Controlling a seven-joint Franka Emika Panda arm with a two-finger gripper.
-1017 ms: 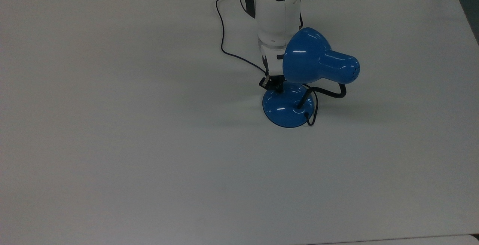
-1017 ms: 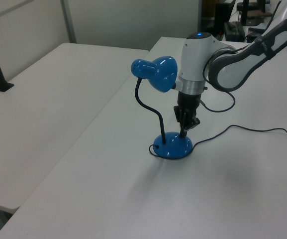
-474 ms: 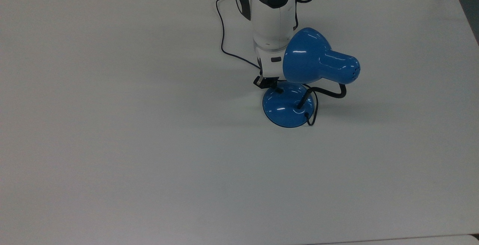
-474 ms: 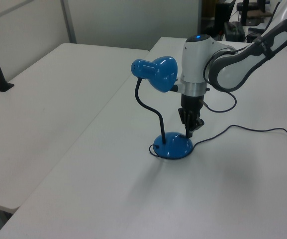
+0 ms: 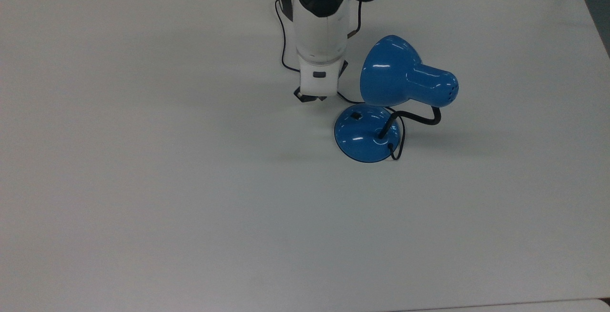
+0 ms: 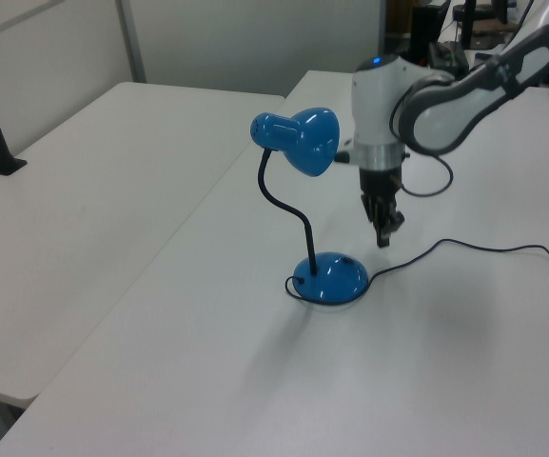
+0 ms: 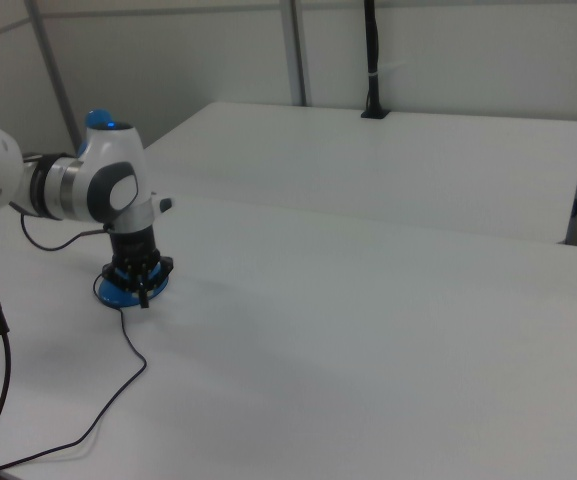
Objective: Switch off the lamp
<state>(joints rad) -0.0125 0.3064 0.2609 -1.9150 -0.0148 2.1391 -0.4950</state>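
Bare white worktop (image 5: 190, 216) across the lower frame of the top view, and just right of centre sits the lamp (image 5: 381, 107), its round blue base (image 5: 364, 135) flat on the surface with the small black switch (image 5: 355, 116) showing on the upper left of the dome. The black neck (image 5: 414, 117) loops out to the top view's right and carries the blue shade (image 5: 400, 75) over the base's upper edge. Up and to the top view's left of the base hangs the hand (image 5: 312, 96), clear of the lamp; in the left view it hovers (image 6: 383, 233) above the worktop, fingers pointing down and apparently pressed together. Behind it, the thin black cord (image 5: 282, 40) trails to the far edge.
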